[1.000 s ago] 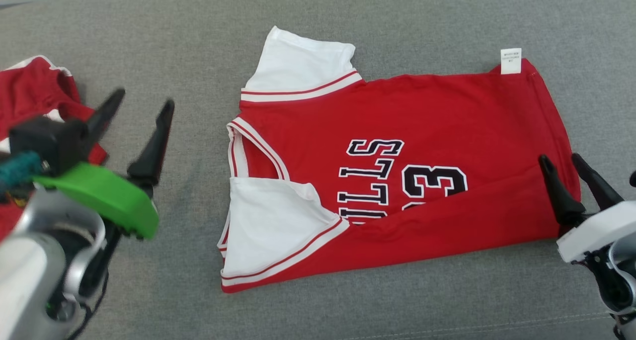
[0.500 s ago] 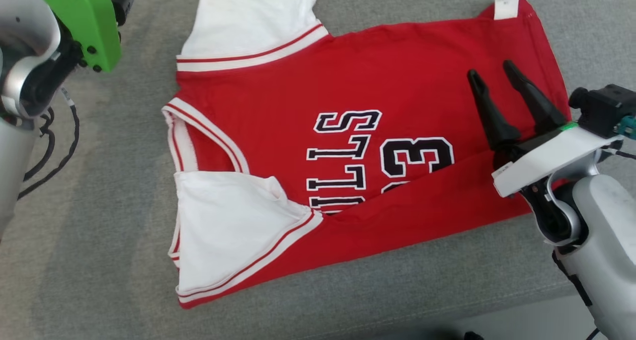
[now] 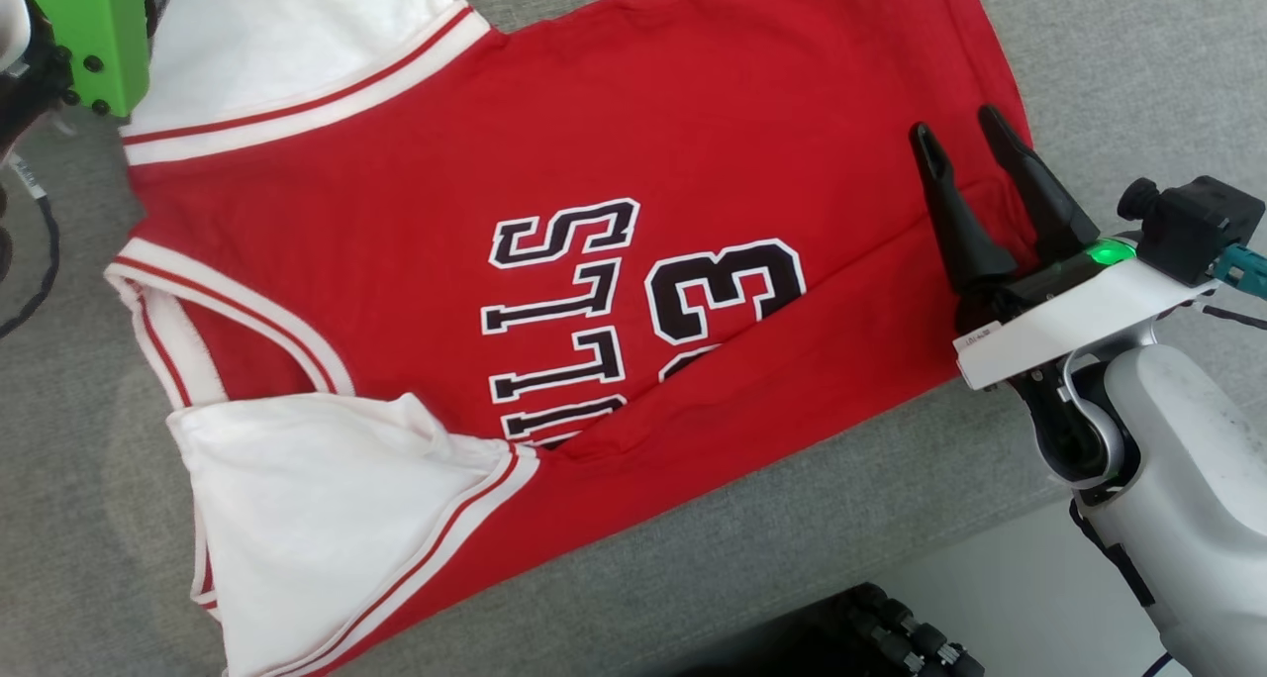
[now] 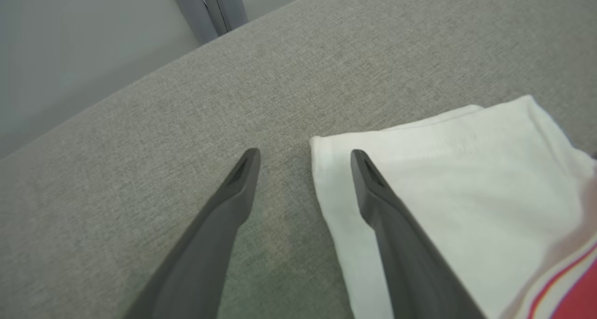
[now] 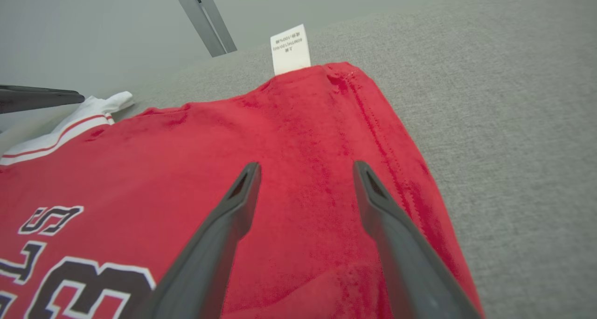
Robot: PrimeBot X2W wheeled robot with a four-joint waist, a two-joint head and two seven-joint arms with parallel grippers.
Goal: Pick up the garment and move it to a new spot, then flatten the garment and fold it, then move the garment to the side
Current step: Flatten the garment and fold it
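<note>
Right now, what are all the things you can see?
Jersey: one, red with black letters, flat on the surface, near edge folded over.
Sleeves: two, white with red stripes, at the jersey's left end.
Tag: one, white, at the jersey's far right corner.
Surface: one, grey fabric, under the jersey.
Post: one, grey, beyond the surface.
Left gripper: one, dark fingers, open, at the far sleeve's corner.
Right gripper: one, dark fingers, open, over the jersey's right end.
</note>
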